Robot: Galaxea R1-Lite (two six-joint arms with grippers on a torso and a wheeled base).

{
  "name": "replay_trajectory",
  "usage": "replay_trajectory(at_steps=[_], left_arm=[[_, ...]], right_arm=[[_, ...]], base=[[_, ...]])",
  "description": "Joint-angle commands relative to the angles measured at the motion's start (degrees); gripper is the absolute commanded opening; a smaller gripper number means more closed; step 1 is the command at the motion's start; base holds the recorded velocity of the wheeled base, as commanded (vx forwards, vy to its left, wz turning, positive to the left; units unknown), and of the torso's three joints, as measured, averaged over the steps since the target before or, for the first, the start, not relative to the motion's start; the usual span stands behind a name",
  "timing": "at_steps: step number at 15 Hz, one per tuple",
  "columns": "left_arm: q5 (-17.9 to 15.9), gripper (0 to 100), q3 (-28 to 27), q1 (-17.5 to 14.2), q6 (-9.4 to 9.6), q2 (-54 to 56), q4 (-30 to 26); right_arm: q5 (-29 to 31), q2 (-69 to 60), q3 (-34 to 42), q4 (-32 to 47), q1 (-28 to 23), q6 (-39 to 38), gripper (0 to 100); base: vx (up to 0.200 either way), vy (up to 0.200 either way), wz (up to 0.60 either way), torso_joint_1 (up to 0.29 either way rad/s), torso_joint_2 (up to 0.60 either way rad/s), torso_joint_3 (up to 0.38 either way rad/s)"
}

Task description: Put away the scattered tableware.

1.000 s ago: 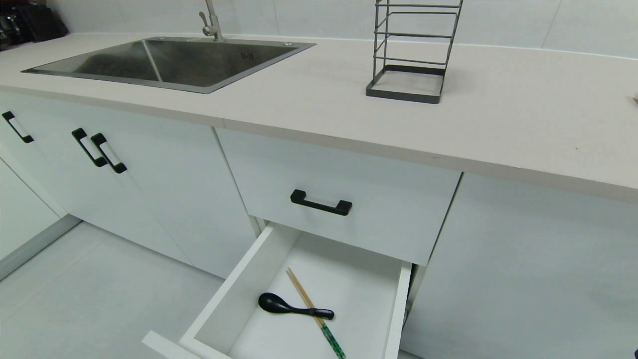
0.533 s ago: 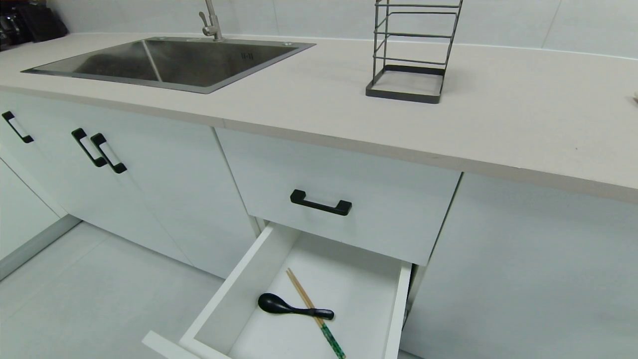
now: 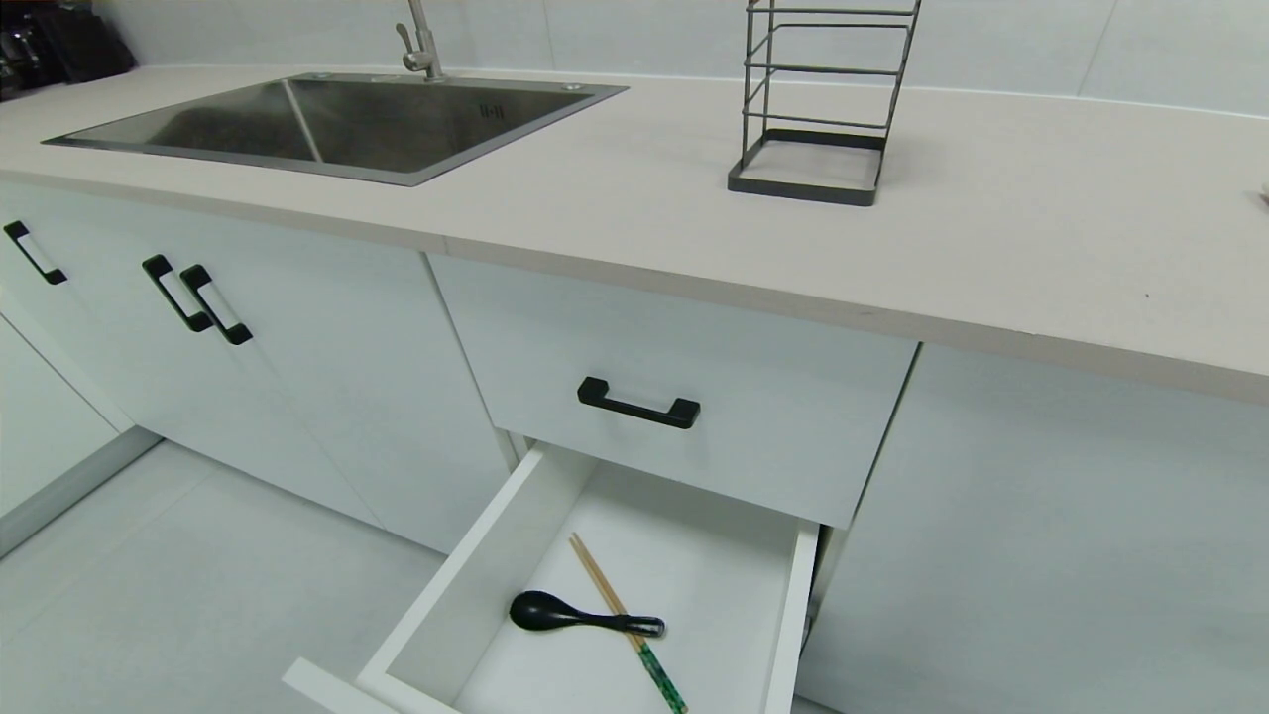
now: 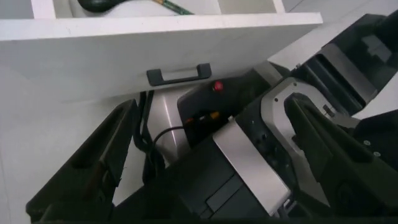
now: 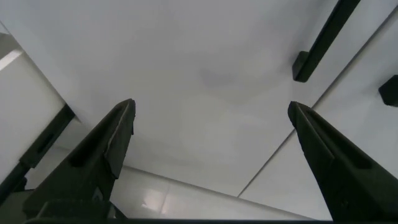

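Note:
A lower drawer [image 3: 785, 635] stands pulled out under the counter. Inside it lie a black spoon [image 3: 565, 617] and a pair of wooden chopsticks [image 3: 607, 593] with green ends, the spoon's handle crossing the chopsticks. In the left wrist view my left gripper [image 4: 211, 155] is open and empty, below the drawer's white front with its black handle [image 4: 179, 74]; the spoon [image 4: 102, 5] and a chopstick end [image 4: 177, 7] peek over the drawer rim. My right gripper [image 5: 214, 155] is open and empty, facing a white cabinet door [image 5: 205, 81].
A beige counter [image 3: 991, 238] runs across, with a steel sink [image 3: 337, 119] at the back left and a dark wire rack [image 3: 818, 109] at the back. The upper drawer with a black handle [image 3: 637, 404] is closed. White cabinet doors carry black handles [image 3: 196, 299].
The spoon's bowl has shifted slightly toward the drawer's front left. Nothing else has moved.

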State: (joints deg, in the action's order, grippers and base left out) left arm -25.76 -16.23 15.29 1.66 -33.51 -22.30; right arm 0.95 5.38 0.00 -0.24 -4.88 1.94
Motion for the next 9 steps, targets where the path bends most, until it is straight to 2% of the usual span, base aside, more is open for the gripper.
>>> replay_trajectory(at_steps=[1,5,7,9], left_arm=[[1.1,100,1.3,0.2,1.42,-3.6,0.0],[4.4,100,2.3,0.4,10.03,-9.3,0.2],[6.2,100,2.2,0.4,11.09,-12.9,0.5],[9.2,100,2.3,0.4,10.82,-16.3,3.0]], right_arm=[[-0.1,0.2,0.0,0.2,0.2,-0.6,100],[-0.1,0.2,0.0,0.2,0.1,-1.1,100],[-0.1,0.2,0.0,0.2,0.1,-1.2,100],[-0.1,0.2,0.0,0.2,0.1,-1.1,100]], base=[[0.0,0.0,0.0,0.0,0.0,0.0],[0.0,0.0,0.0,0.0,0.0,0.0],[0.0,0.0,0.0,0.0,0.0,0.0],[0.0,0.0,0.0,0.0,0.0,0.0]])
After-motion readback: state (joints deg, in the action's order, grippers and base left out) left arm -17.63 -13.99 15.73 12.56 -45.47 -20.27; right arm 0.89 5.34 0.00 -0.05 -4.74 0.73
